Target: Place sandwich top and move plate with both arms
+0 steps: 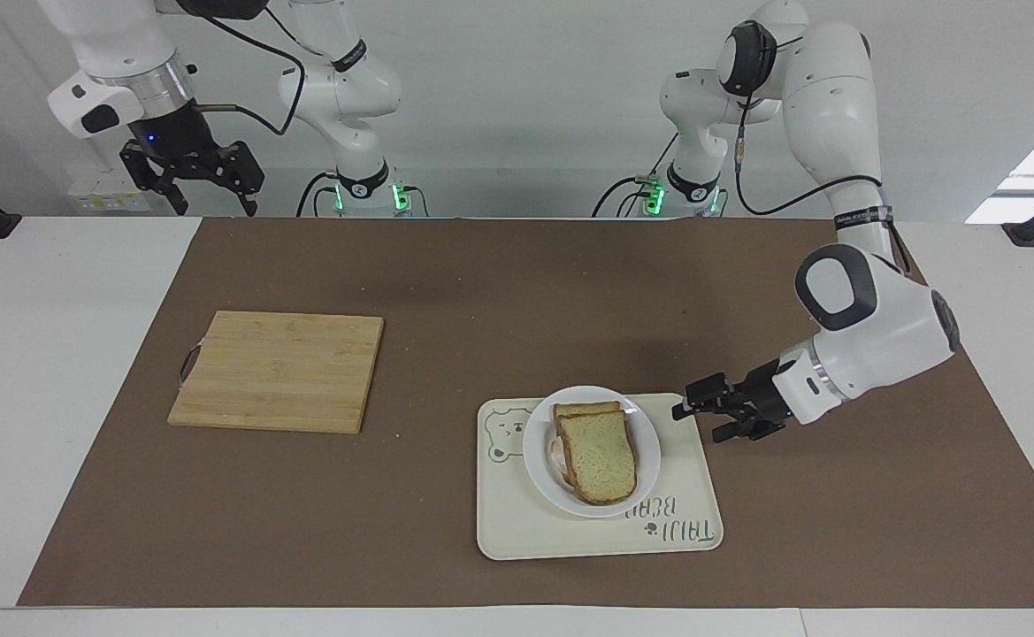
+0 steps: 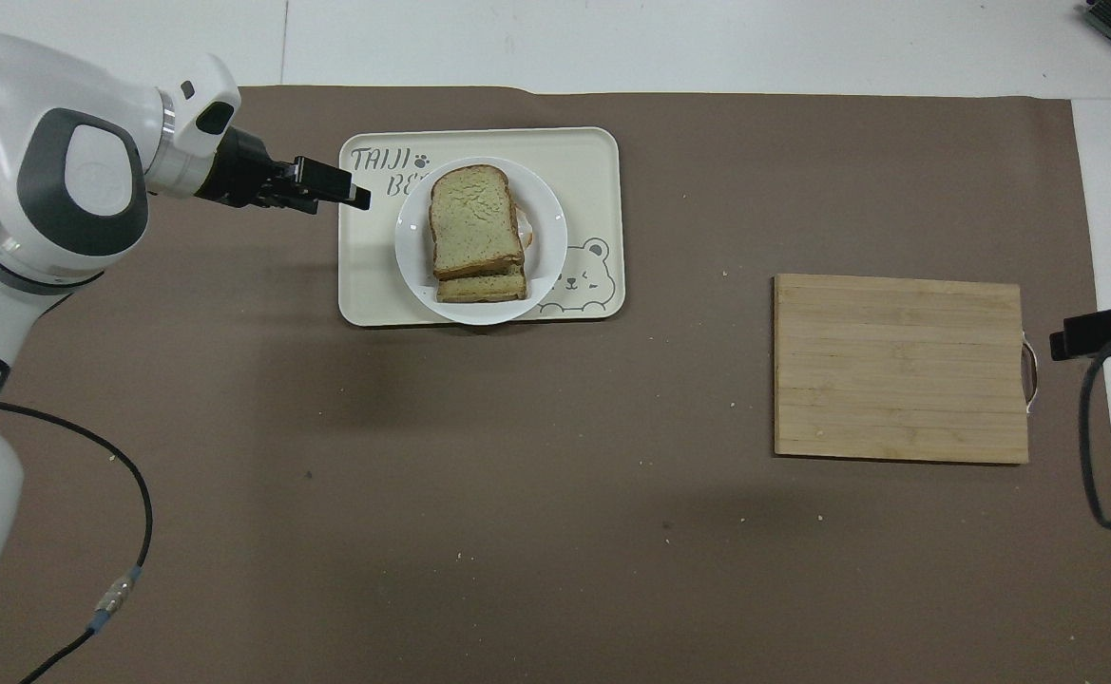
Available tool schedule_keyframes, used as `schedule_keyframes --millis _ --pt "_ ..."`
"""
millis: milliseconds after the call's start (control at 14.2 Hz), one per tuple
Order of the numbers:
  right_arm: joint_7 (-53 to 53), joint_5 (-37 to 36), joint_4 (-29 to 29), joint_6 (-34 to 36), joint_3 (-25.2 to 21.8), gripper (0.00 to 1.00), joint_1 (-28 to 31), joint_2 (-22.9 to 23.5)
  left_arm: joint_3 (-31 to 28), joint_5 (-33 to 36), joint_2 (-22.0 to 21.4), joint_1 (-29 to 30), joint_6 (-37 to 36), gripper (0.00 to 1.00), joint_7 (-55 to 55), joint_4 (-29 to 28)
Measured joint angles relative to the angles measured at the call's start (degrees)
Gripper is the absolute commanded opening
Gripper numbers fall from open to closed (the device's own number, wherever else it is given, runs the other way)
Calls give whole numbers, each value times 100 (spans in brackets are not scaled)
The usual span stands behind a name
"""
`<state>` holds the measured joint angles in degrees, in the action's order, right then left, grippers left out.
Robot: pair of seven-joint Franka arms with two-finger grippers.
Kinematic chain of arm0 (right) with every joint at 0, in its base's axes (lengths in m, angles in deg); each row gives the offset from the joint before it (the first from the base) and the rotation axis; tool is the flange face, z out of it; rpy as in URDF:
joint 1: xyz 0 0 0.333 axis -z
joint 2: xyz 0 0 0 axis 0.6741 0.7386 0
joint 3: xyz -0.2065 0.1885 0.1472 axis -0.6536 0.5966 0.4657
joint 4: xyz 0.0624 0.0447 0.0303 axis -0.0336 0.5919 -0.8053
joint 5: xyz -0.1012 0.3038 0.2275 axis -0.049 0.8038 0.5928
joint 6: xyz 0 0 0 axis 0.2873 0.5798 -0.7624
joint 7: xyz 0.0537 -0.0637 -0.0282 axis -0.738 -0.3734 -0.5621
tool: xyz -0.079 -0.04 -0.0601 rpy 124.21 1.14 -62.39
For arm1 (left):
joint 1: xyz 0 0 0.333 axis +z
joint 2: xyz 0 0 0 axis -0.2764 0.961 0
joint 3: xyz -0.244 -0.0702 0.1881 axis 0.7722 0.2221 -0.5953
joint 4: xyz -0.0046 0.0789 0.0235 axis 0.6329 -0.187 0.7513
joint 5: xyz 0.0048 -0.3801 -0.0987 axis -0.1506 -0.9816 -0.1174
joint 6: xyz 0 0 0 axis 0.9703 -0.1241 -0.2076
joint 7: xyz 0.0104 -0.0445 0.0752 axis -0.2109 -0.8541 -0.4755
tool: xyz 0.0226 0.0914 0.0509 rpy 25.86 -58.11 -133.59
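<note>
Where sandwich top [image 1: 603, 455] covers it, lower slice mostly hidden; left claw [image 1: 698, 418] agape, right claw [image 1: 194, 184] wide

The left arm [image 1: 844, 203] rises from its base, folds at a raised elbow and drops to a bulky wrist [image 1: 870, 332] held low over the table. From it the left tool [image 1: 698, 416] slants steeply down, raised clear of the surface, its two fingers spread apart with nothing between them. The right arm [image 1: 118, 53] waits, hanging its wrist straight down close by its own base, and the right tool [image 1: 194, 177] points at the table with its fingers spread wide and empty.
</note>
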<state>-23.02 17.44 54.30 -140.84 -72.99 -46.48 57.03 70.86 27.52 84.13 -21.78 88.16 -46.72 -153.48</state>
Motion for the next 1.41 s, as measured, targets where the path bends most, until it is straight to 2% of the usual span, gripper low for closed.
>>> schedule_keyframes --millis 281,422,633,1125,1406 --pt "0 0 -2 -49 0 100 0 -1 -10 1428 -517 2 -77 100 151 1" --pt "0 0 -2 -58 0 100 0 -1 -13 2120 -834 4 -189 100 586 0" --pt "0 0 -2 -82 6 100 -4 -1 -52 2804 -1258 24 -629 100 1098 -6" --pt "0 0 -2 -83 8 100 -4 -1 -305 3070 -2010 93 -1739 100 1375 -113" --pt "0 0 -2 -83 8 100 -4 -1 -289 3166 -2666 93 -1801 100 1418 -750"
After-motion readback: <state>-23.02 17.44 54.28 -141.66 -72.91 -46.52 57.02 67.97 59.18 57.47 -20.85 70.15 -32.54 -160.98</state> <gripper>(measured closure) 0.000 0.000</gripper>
